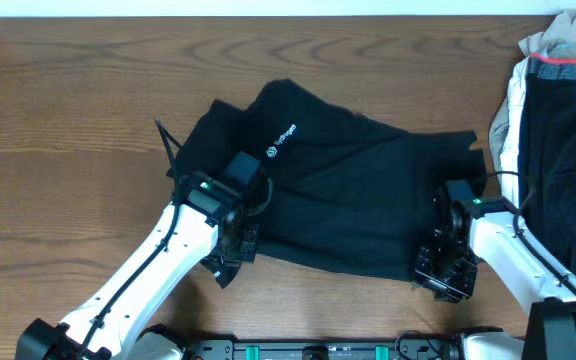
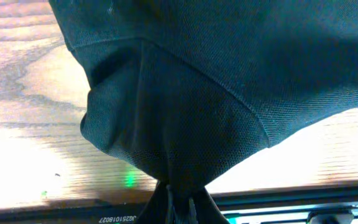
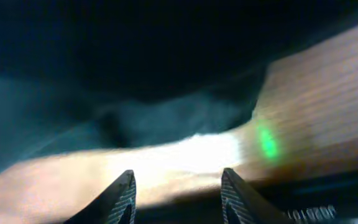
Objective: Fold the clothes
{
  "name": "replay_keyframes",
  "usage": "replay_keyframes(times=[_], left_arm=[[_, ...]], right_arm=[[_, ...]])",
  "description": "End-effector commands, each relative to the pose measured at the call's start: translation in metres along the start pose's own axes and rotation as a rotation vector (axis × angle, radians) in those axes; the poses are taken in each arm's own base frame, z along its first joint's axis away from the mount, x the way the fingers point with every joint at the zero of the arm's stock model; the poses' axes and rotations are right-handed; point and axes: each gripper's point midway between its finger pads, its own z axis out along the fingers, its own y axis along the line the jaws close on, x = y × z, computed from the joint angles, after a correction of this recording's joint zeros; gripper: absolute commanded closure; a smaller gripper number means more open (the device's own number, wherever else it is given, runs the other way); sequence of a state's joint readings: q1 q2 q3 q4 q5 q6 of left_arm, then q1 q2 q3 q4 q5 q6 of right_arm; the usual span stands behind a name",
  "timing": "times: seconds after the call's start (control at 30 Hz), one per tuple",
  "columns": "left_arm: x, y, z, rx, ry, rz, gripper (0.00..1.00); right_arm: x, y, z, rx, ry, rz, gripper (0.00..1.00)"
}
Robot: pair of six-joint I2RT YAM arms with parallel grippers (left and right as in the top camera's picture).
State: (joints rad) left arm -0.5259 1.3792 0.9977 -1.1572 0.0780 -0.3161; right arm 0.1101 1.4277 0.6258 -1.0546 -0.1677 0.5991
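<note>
The black T-shirt [image 1: 348,190] lies partly folded across the middle of the table, its small white logo [image 1: 281,141] facing up at the upper left. My left gripper [image 1: 230,258] is shut on a lower left corner of the shirt; the left wrist view shows the black cloth [image 2: 185,118] pinched between the fingers [image 2: 180,205] and hanging from them. My right gripper [image 1: 446,272] is at the shirt's lower right edge. In the right wrist view its fingers [image 3: 178,198] are open and empty above bare wood, with the black cloth [image 3: 135,68] beyond them.
A heap of other clothes [image 1: 558,120], black, white and beige with a red band, lies at the right edge of the table. Bare wooden tabletop [image 1: 58,150] lies left of the shirt. The table's front rail [image 1: 318,350] runs along the near edge.
</note>
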Motion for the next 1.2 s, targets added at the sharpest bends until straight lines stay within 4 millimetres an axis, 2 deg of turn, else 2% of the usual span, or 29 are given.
replay_keyframes(times=[0.0,0.27,0.33,0.4,0.47,0.8,0.97,1.17], left_arm=[[-0.004,0.002,-0.004,-0.006,-0.018,0.003,0.94],[-0.004,0.002,-0.004,-0.006,-0.018,0.003,0.94],[-0.004,0.002,-0.004,-0.006,-0.018,0.004,0.94],[-0.004,0.002,-0.004,-0.006,-0.018,0.004,0.94],[-0.004,0.002,-0.004,-0.006,-0.018,0.004,0.94],[-0.005,0.001,-0.004,-0.003,-0.025,0.004,0.94],[-0.006,0.001,-0.004,-0.002,-0.029,0.004,0.94],[-0.006,0.001,-0.004,-0.002,-0.028,0.003,0.94]], right_arm=[[0.0,-0.008,0.011,0.036,-0.025,0.11,0.56],[-0.002,-0.007,0.015,0.021,-0.03,0.156,0.53],[-0.004,-0.005,0.014,0.006,-0.032,0.165,0.56],[-0.005,0.002,0.013,-0.035,-0.028,0.16,0.64],[-0.008,0.008,0.011,-0.077,-0.035,0.112,0.66],[-0.014,0.009,-0.004,-0.146,-0.076,0.099,0.6],[-0.021,-0.002,-0.005,-0.11,-0.11,0.133,0.52],[-0.027,-0.011,-0.004,-0.072,-0.137,0.178,0.51]])
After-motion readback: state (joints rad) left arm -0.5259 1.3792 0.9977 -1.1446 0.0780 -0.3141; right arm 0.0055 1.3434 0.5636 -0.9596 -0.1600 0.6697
